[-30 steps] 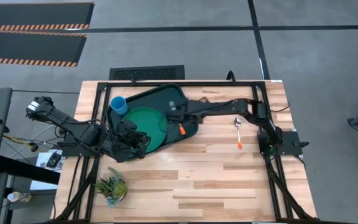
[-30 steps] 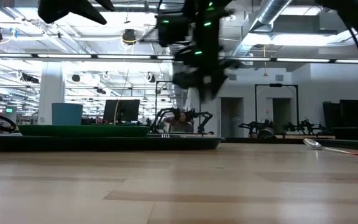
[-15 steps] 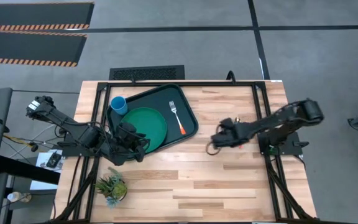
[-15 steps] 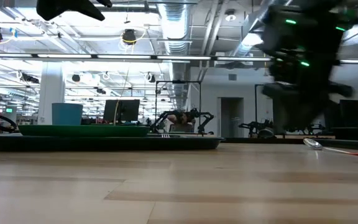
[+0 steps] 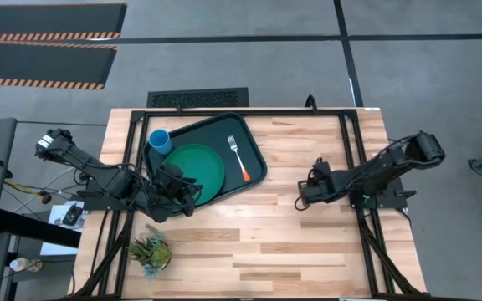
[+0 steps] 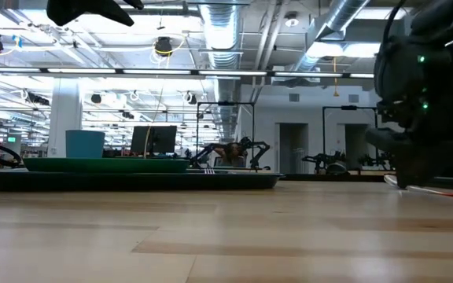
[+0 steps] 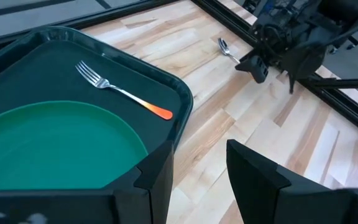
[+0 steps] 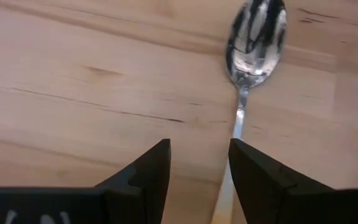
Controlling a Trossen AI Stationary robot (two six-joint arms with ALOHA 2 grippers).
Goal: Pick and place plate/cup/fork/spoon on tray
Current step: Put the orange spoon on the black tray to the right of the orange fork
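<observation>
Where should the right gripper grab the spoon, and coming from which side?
Best guess: the thin neck just behind the bowl of the spoon, from straight above. It lies flat on the bare table, so its sides are free for a pinch across it. The right gripper, open, already hangs over it.

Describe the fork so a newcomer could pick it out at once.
Find the dark tray at the table's far left. On it, right of the green plate, lies the fork. Its tined silver head and place on the tray set it apart from the round-bowled spoon, which lies on bare wood.
</observation>
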